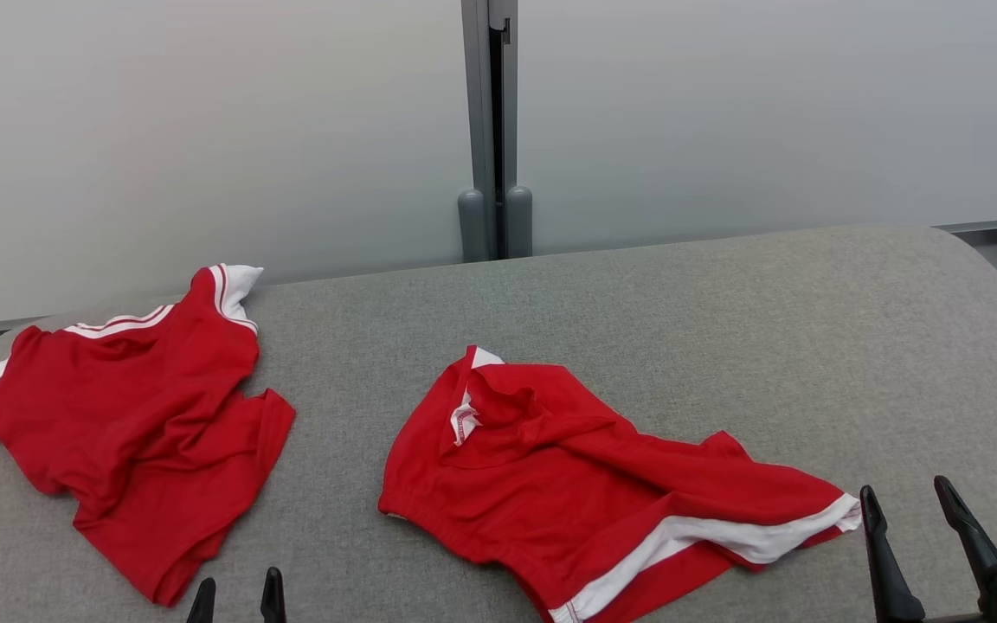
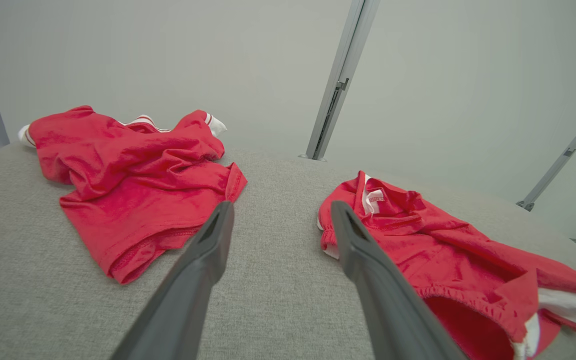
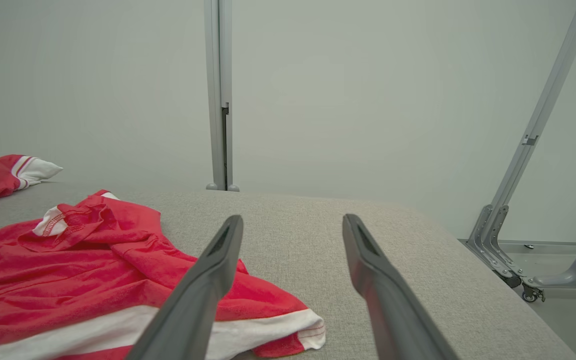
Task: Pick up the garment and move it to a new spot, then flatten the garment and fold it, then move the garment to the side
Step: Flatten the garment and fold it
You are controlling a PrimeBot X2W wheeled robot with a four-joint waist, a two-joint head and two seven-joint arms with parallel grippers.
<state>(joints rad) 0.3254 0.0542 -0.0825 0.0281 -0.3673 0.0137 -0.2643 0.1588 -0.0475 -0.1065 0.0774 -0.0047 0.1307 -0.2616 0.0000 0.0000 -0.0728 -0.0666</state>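
Room lay open on the counter around the shirt and the shorts
A bare strip ran between the two, with wider bare cloth to the right and along the back; a wall and its metal post closed off the far edge.

No writing is legible; the white tag in the middle red garment is blurred.

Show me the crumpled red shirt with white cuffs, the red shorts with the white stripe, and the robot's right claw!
Crumpled red shirt with white cuffs (image 1: 135, 407): head view, its middle.
Red shorts with white stripe (image 1: 568, 493): head view, red middle.
Right gripper (image 1: 905, 486): head view, between its open fingertips.
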